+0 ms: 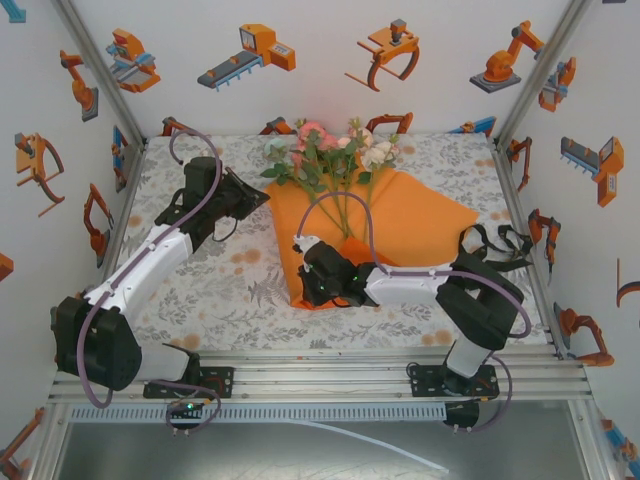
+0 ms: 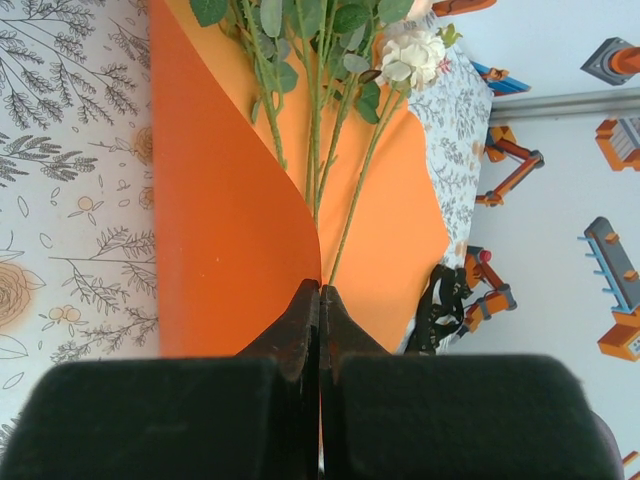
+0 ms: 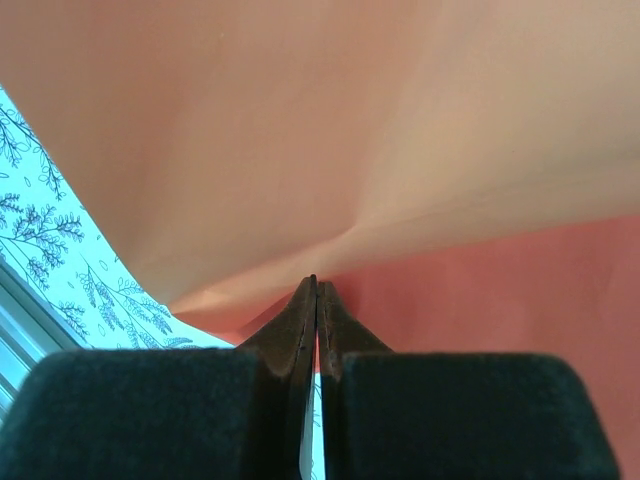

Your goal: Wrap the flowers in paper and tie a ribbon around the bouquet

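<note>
Tugging apart, left pincer (image 2: 320, 290) and right pincer (image 3: 316, 285), both clamped on the mid-frame paper (image 1: 420, 220), could tear it, spilling flowers (image 1: 330, 150).

flowers (image 2: 350, 18) cropped at top edge, stem ends behind paper (image 2: 230, 220) fold

The paper (image 1: 425, 215) is a plain orange sheet in the far middle part of the table. Its right part lies flat. Its left side is raised and curls over toward the stems, and its near left corner is bent up with a crease. The flowers (image 1: 330, 150) lie on the paper. The pink, peach and cream blooms point to the far side, past the sheet's far edge, and the thin green stems run toward the near side. The ribbon (image 1: 495, 240) is black and lies in a loose heap just beside the paper's right corner.
</note>
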Controlling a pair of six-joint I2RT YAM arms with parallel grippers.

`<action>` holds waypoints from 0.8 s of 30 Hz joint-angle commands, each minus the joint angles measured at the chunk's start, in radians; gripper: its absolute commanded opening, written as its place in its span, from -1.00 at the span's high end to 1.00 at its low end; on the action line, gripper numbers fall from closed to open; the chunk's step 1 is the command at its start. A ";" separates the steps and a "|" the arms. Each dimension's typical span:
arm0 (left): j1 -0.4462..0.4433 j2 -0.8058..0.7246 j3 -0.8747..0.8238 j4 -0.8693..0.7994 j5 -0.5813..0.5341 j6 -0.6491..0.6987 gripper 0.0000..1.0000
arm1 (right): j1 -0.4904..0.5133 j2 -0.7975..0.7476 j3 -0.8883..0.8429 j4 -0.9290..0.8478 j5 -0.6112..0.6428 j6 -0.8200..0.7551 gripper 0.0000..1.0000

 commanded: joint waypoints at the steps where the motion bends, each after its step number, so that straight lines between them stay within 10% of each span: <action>1: 0.007 -0.012 0.019 0.012 0.014 -0.007 1.00 | -0.007 -0.040 0.018 0.008 0.003 -0.020 0.83; 24: 0.003 -0.003 0.014 0.012 0.017 -0.014 1.00 | -0.014 -0.010 -0.103 0.025 0.021 0.011 0.79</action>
